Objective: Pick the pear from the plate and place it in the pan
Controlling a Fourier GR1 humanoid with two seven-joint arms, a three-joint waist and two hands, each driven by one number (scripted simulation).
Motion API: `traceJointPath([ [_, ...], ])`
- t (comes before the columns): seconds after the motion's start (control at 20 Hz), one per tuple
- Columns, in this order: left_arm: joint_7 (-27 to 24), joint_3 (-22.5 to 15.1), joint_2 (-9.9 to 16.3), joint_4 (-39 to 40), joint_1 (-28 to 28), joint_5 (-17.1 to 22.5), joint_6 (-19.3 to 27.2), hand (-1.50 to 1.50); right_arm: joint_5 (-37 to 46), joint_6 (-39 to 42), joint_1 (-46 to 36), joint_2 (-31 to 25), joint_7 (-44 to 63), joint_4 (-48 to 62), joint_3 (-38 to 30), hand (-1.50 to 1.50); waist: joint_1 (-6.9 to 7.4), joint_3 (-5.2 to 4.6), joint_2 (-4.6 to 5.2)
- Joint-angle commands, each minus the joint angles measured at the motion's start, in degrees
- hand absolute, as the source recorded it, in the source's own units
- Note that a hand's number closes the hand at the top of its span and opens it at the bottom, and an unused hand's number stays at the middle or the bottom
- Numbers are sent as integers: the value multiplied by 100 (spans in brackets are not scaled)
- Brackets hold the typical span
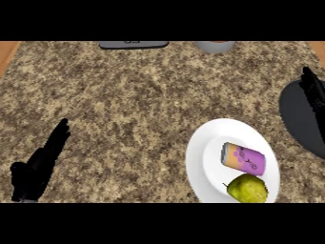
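Pear [248, 188] sat on the near edge of the white plate [206, 157], partly cut off at the bottom of the view, nothing holding it. A purple can [244, 158] lay on its side just behind it on the same plate, about touching.

Pan [299, 114] was the dark grey disc at the right edge, just beside the plate. Right hand [324, 107] was stretched over it, fingers straight and pointing away, holding nothing. Looked like it was parked there rather than reaching; pick not yet started, I'd say.

Left hand [39, 164] lay open at lower left, fingers straight, empty, well apart from the plate. Resting.

Granite counter [123, 105] took up most of the view, wood showing at both sides. At the far edge: a flat grey object [133, 45] and a grey round thing [215, 46], both cropped, couldn't tell what. Well clear of the job.

Obstacles: the can was the only real one. A right-hand grasp coming from behind would probably bump it; coming from the right side or above looked cleaner. Plate-to-pan path was short and unobstructed.
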Motion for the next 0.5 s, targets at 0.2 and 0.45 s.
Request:
traceJointPath([
  [0.2, -190, 43, -62, -431, -794, -53, -29, 0, -426, 3035, 0, 463, 22, -113, 2713, 150, 1373, -170, 317],
  [0.45, -33, 34, -310, -475, -1225, 90, 4, 0, -632, 5070, -559, 337, -976, -440, 3709, -150, 1173, -161, 173],
])
